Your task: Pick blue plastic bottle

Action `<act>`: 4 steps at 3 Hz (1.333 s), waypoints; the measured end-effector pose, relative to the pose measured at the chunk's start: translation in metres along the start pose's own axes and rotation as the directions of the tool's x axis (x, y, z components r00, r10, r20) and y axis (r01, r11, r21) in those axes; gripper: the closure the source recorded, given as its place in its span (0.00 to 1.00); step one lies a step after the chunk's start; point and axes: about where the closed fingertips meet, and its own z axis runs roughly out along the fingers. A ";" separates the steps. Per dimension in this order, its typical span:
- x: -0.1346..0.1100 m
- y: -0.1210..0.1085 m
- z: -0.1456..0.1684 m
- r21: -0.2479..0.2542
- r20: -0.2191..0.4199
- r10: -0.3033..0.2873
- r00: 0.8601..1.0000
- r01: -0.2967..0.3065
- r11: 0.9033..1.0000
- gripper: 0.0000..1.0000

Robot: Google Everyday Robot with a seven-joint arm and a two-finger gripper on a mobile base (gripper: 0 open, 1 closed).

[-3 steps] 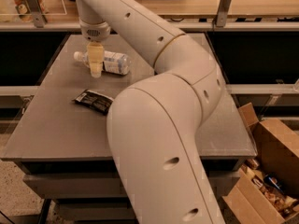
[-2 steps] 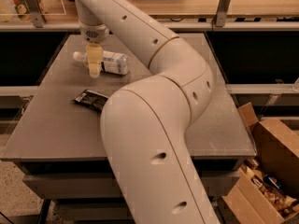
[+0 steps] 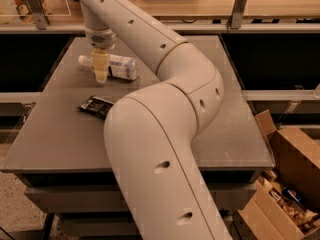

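The blue plastic bottle (image 3: 116,66) lies on its side on the far left part of the grey table (image 3: 60,134), white cap pointing left. My gripper (image 3: 100,74) hangs from the long white arm directly over the bottle's neck end, its pale yellow fingers (image 3: 100,64) pointing down in front of the bottle and hiding part of it.
A dark flat snack packet (image 3: 97,105) lies on the table in front of the bottle. My bulky white arm (image 3: 155,149) covers the table's middle. Open cardboard boxes (image 3: 287,184) stand on the floor at right. A shelf rail (image 3: 200,26) runs behind the table.
My gripper has dropped slightly at the bottle's cap end. The bottle and packet have not moved.
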 end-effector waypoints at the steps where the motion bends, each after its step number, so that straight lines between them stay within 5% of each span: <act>1: 0.002 0.000 -0.001 0.002 0.002 0.005 1.000 -0.005 1.000 0.42; 3: 0.000 0.001 -0.016 0.024 0.008 -0.020 1.000 0.020 1.000 0.88; 4: 0.001 -0.003 -0.037 0.057 0.017 -0.038 0.999 0.037 0.998 1.00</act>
